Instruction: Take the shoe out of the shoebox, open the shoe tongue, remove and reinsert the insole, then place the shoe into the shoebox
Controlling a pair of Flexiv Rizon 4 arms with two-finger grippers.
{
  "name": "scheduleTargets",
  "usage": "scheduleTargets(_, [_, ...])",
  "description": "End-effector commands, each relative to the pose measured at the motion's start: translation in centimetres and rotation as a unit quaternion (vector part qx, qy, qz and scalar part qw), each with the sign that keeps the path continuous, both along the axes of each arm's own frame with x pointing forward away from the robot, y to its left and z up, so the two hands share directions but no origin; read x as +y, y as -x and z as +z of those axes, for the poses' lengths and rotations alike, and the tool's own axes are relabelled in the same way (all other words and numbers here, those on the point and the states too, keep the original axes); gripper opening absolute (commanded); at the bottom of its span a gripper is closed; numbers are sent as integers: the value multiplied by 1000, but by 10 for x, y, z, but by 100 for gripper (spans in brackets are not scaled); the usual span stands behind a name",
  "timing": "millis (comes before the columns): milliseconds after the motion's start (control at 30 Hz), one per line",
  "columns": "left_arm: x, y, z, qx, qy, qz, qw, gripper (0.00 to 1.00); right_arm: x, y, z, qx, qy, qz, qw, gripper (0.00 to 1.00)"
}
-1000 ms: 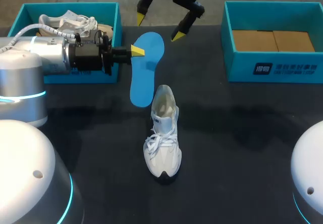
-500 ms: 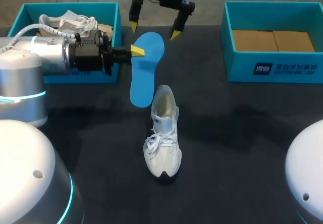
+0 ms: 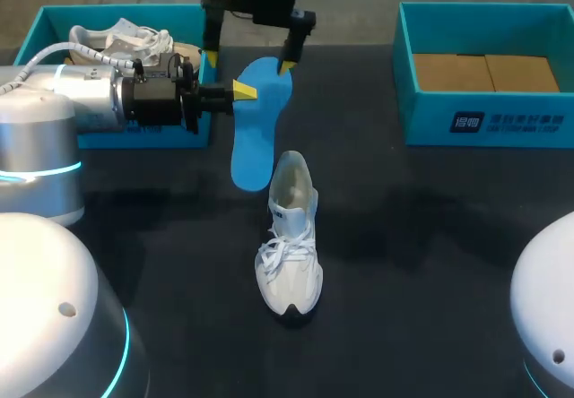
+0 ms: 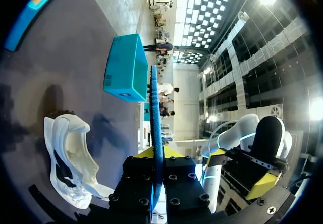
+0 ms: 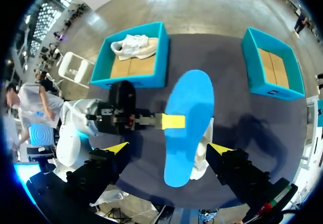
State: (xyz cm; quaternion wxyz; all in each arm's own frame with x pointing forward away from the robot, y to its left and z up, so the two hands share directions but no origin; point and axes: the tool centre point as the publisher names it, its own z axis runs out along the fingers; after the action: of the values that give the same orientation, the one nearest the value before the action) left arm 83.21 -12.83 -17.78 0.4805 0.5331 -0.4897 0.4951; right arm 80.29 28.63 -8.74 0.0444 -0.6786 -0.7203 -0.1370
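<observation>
Insole (image 3: 258,120) sits clamped in your left gripper (image 3: 240,90); your right gripper (image 3: 249,61) hangs spread above it. Your shoe (image 3: 291,237) stands on the table (image 3: 430,237) nearby. The right shoebox (image 3: 484,120) bears dark print, perhaps a logo.

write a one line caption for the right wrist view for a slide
Open right gripper hovers above the blue insole, held by the left gripper over the white shoe.
</observation>
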Motion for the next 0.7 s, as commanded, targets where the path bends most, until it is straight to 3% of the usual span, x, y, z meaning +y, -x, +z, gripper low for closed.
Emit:
scheduleTargets(33, [0, 1, 0, 0, -1, 0, 1000, 0, -16, 9, 5, -16, -79, 9, 997, 100])
scheduleTargets(267, [0, 1, 0, 0, -1, 0, 1000, 0, -43, 23, 9, -28, -232, 5, 972, 100])
scheduleTargets(533, [0, 1, 0, 0, -1, 0, 1000, 0, -61, 24, 22, -24, -314, 16, 949, 100])
scheduleTargets(700, [0, 1, 0, 0, -1, 0, 1000, 0, -77, 23, 25, -26, -392, 36, 919, 100])
